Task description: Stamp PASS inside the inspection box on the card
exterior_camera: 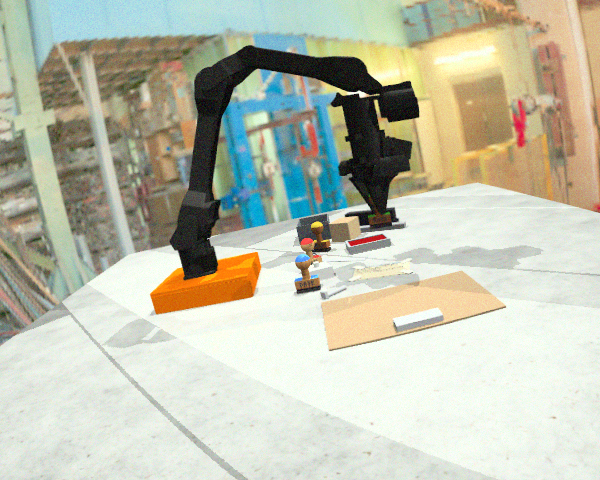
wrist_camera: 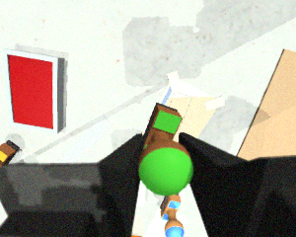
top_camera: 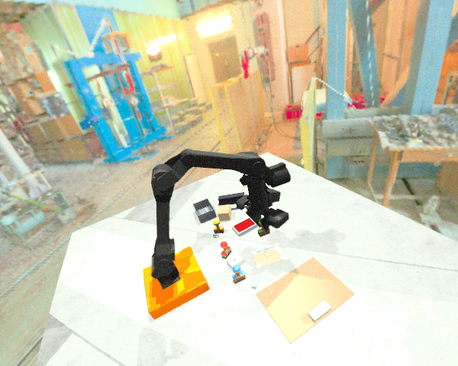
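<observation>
My gripper (top_camera: 262, 224) (exterior_camera: 380, 208) (wrist_camera: 160, 139) is shut on the green-topped stamp (top_camera: 264, 231) (exterior_camera: 380, 220) (wrist_camera: 166, 171), holding it upright above the bench, base down. Its lettering cannot be read. The red ink pad (top_camera: 244, 226) (exterior_camera: 367, 240) (wrist_camera: 32, 91) lies in its pale case; the stamp is clear of it. The cream card (top_camera: 268, 256) (exterior_camera: 380, 270) (wrist_camera: 199, 115) lies flat with white pieces at its corners. In the wrist view the stamp base overlaps the card's near-left part. The inspection box cannot be made out, and the stamp's underside is hidden.
Yellow-topped (top_camera: 217, 227) (wrist_camera: 2, 153), red-topped (top_camera: 224, 250) and blue-topped (top_camera: 237, 274) (wrist_camera: 174, 230) stamps stand on the arm's side of the pad and card. A tan board (top_camera: 292, 293) bears a white block (top_camera: 319, 310). A wooden block (top_camera: 224, 213) stands beside a dark tray.
</observation>
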Motion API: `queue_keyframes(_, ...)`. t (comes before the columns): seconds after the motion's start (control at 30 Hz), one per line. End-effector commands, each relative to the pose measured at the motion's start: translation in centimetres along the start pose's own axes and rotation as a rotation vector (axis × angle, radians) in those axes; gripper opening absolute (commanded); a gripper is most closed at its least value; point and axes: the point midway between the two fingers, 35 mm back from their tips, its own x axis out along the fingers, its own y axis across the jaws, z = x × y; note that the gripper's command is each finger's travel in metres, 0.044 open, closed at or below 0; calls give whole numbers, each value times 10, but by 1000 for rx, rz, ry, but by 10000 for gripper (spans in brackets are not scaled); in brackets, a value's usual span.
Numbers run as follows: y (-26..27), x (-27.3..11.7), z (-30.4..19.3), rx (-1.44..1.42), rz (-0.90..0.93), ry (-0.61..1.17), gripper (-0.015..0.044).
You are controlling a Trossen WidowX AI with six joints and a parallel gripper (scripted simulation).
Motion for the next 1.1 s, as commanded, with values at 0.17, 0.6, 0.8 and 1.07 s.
queue_keyframes(0.17, -29, -1, -11, -50, -6, -2, 0)
queue_keyframes(0.6, -29, 7, -10, -50, -6, -3, 0)
queue_keyframes(0.8, -29, 11, -10, -50, -6, -4, 0)
queue_keyframes(1.07, -29, 17, -9, -50, -6, -5, 0)
